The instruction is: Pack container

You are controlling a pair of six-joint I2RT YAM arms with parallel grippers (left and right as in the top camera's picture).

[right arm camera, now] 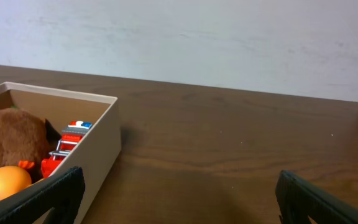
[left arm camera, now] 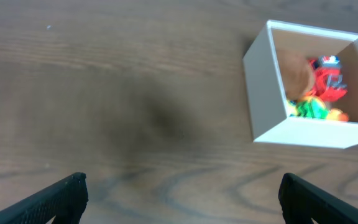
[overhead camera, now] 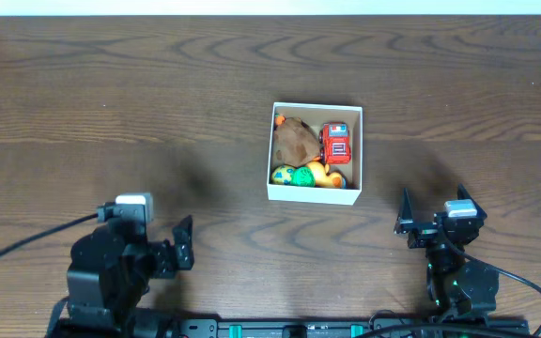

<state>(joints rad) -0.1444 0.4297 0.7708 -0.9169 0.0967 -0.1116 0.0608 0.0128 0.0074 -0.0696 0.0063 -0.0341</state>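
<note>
Lower left of overhead view: left gripper (overhead camera: 184,246), fingers spread, holding nothing. Lower right: right gripper (overhead camera: 432,214), also spread and empty. Both well apart from the container (overhead camera: 314,194), standing upright at centre of the table (overhead camera: 111,113).

Probably light; thin cardboard walls, easy to bend, likely to slide on wood. Best to pinch 1 wall at the rim near a corner, keeping it level.

Counted: 1 container. Inside, 1 brown plush toy (overhead camera: 295,139), 1 red truck (overhead camera: 336,144), 1 yellow-orange toy (overhead camera: 322,174), 1 or 2 green-yellow balls (overhead camera: 285,175), hard to separate.

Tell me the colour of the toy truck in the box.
The truck is red; the overhead view shows it best.
</note>
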